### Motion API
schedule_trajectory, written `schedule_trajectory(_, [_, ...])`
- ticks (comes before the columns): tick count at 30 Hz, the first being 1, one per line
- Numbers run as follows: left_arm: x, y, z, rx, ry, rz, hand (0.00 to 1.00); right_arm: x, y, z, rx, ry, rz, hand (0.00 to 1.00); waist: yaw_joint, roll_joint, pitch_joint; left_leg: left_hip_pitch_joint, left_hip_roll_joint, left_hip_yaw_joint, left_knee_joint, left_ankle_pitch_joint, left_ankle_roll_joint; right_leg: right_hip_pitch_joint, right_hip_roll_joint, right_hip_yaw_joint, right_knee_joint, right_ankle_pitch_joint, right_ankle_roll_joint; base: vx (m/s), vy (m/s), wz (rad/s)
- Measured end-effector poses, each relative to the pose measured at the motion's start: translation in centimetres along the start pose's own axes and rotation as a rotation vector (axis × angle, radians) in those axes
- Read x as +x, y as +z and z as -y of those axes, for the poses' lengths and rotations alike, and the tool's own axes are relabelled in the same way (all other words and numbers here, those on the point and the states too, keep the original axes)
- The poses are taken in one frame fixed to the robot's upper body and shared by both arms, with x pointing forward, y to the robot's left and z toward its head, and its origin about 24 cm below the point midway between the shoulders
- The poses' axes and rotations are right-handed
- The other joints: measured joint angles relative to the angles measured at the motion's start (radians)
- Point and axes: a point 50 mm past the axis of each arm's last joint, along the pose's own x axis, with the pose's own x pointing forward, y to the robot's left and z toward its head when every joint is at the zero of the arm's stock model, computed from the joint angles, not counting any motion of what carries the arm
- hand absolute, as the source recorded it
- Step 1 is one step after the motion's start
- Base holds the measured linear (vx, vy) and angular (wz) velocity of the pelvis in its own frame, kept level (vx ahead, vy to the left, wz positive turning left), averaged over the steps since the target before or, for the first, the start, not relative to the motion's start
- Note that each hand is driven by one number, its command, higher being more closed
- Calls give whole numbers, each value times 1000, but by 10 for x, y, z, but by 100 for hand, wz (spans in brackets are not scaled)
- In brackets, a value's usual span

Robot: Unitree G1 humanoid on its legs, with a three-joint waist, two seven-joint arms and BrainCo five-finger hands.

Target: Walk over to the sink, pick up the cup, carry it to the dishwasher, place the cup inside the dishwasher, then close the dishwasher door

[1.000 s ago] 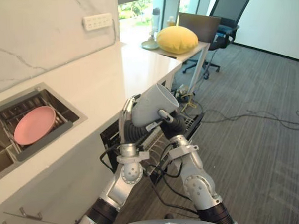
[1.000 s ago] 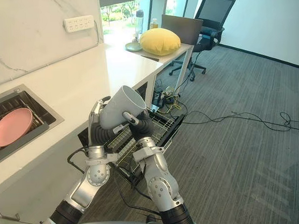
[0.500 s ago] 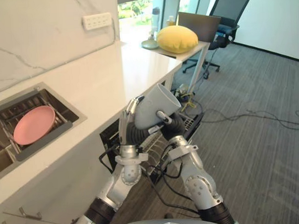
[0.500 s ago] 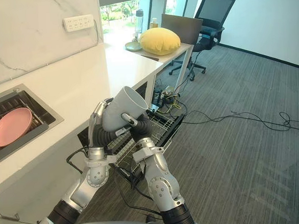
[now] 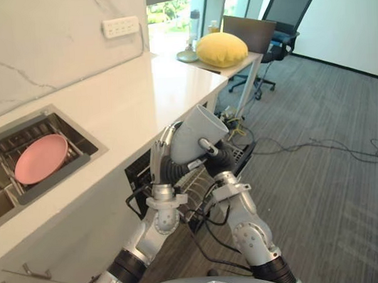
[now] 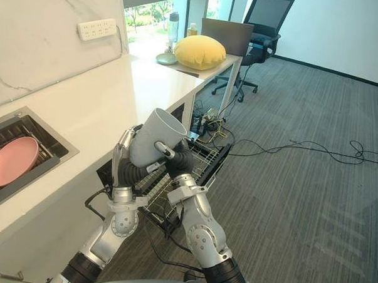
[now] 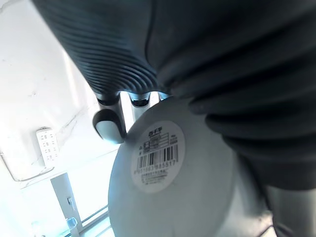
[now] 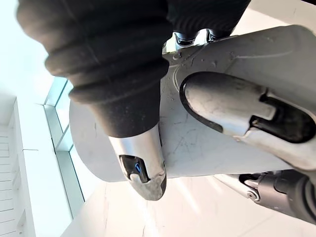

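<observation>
Left eye view, mid-carry: shows the cup [image 5: 198,135] lifted clear of the counter [image 5: 143,93], at the middle of the view, tilted with its mouth toward 1 o'clock. Clamped from both sides — left hand [image 5: 158,156] curled round the base from 9 o'clock of it, right hand [image 5: 216,155] wrapped on the wall from 5 o'clock, thumb laid across the side. Right wrist view confirms thumb and a finger pressed on the grey wall; left wrist view looks at the labelled bottom with a fingertip at its edge. Leaves the sink [image 5: 82,141] off at 9 o'clock, with a pink plate [image 5: 40,159] in it. Finds the dishwasher [image 5: 137,172] open, its wire rack [image 6: 208,158] just under the hands, toward 6 o'clock of the cup. Reads as the end of the carry, placing not yet begun. Next, most likely: lower toward the rack, settle the cup among the wires, ease one hand off first so nothing slips — then free both for the door.
</observation>
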Motion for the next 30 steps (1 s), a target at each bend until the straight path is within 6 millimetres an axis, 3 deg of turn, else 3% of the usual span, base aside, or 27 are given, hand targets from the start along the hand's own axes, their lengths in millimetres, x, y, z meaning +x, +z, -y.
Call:
schedule_trajectory(22, [5,-3,-10,2,82,1,100,-3,-4,2,27,-17,-13,100,-2,1,0,1,-1,2,-3,0,0,1,0,-1,0,0,0,0,0,0])
schedule_trajectory(23, [6,-3,-10,2,84,1,100,-3,-4,2,31,-17,-22,0,-2,1,0,1,-1,2,-3,0,0,1,0,-1,0,0,0,0,0,0])
schedule_trajectory(30, [8,-2,-11,14,84,11,100,-6,-11,4,65,-12,-63,0,-1,1,1,2,-3,0,-8,2,1,1,0,-2,0,-1,0,0,0,0])
